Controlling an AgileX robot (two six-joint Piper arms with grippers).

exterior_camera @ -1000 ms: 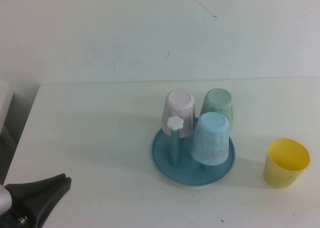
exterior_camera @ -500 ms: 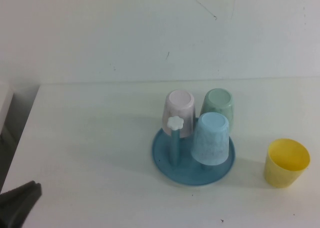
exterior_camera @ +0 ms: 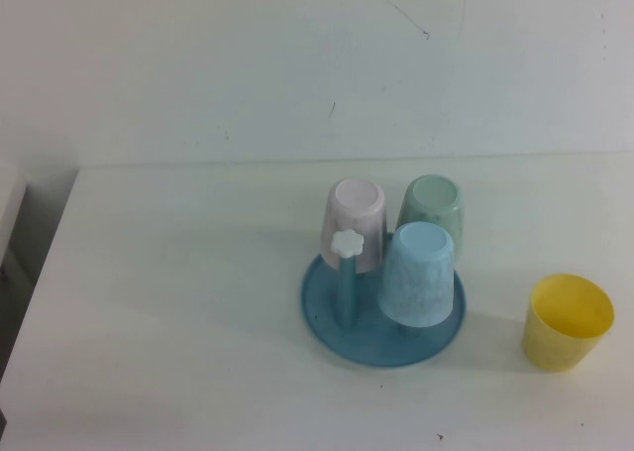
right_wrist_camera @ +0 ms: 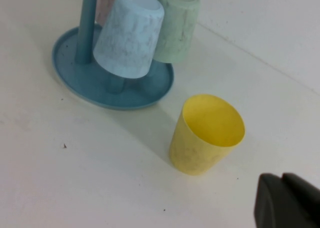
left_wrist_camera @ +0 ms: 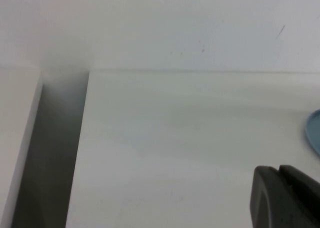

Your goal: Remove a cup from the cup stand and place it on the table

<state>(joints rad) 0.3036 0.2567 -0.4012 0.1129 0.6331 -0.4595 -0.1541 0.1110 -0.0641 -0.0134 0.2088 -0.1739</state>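
- Yellow cup (exterior_camera: 569, 322) stands upright, mouth up, on the white tabletop (exterior_camera: 178, 302), off the cup stand (exterior_camera: 381, 322) and to its right in the high view, apart from the blue base.
- Tabletop itself is the largest thing here, plain and matte, ending at a white wall (exterior_camera: 248, 64) at the back.
- Cup stand is a round blue dish with upright blue pegs; one bare peg at its left front carries a white flower cap (exterior_camera: 348, 243).
- Three cups hang upside down on the pegs: a light blue speckled cup (exterior_camera: 420, 275) in front, a pale pink cup (exterior_camera: 354, 223) behind the capped peg, and a pale green cup (exterior_camera: 432, 207) at the back right.
- Left claw (left_wrist_camera: 287, 198) is out of the high view; its own camera shows its dark tip, pressed together and holding nothing, over bare tabletop near the dish's edge.
- Right claw (right_wrist_camera: 287, 200) likewise shows only in its wrist view, closed tight and empty, near the yellow cup without touching it.
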